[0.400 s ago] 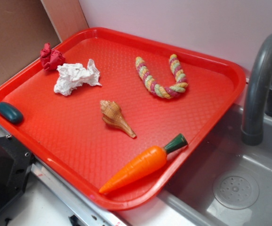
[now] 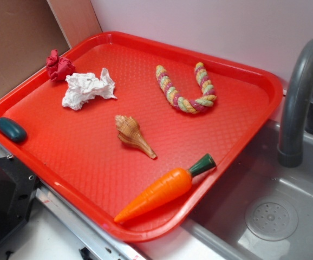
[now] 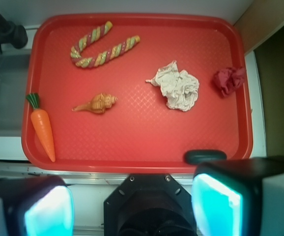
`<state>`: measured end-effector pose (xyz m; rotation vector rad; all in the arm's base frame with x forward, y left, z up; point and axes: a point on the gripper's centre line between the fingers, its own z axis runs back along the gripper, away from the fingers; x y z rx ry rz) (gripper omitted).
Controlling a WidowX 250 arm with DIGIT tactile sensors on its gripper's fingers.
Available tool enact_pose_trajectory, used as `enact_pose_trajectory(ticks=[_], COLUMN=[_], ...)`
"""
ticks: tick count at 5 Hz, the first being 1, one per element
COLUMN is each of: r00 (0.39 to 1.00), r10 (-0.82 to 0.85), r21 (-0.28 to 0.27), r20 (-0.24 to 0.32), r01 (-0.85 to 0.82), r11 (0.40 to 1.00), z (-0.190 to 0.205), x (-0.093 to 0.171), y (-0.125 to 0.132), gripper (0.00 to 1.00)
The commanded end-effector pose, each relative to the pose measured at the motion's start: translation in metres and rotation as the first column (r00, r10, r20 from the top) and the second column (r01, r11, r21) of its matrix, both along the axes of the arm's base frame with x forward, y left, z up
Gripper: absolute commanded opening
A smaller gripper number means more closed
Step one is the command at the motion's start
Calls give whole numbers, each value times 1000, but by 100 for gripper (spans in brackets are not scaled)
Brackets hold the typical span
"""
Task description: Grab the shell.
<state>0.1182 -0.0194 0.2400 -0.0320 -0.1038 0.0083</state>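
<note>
The shell [image 2: 131, 134] lies near the middle of the red tray [image 2: 243, 70], on its side, touching nothing else. In the exterior view its fat ribbed end points up toward the back and its thin tail runs down toward the carrot [image 2: 164, 188], which sits well apart along the tray's near rim. In the wrist view the shell's [image 3: 97, 103] long axis runs nearly level across the picture, tail to the left and whorled end to the right.

We see our gripper [image 3: 132, 206] only in the wrist view, at the bottom edge and outside the tray's near rim. The jaws stand wide apart with nothing between them. From there the shell lies ahead and somewhat to the left, past the rim and over bare tray. We judge that the coming move needs a reach forward and left, then a descent, with the jaws set to close across the shell's narrow width.

Further out are the crumpled white paper [image 2: 86, 89], a red wad [image 2: 58, 66], a braided rope toy [image 2: 186, 89] and a dark teal oval piece [image 2: 11, 129] on the tray's left rim. A grey sink [image 2: 275, 216] adjoins the tray. We read no writing or brand anywhere.
</note>
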Motion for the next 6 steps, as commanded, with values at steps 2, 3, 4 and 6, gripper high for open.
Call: enact_pose_trajectory(ticks=[2, 3, 4, 6], r00=[736, 567, 491, 341], r10=[-648, -768, -807, -817], r21=[128, 132, 165, 41], r20=[-196, -298, -328, -464], r01=[675, 821, 871, 930], r11=[727, 555, 463, 365], z=[-20, -49, -74, -142], x=[58, 67, 79, 101], y=[-59, -68, -68, -49], gripper=[100, 100, 100, 100])
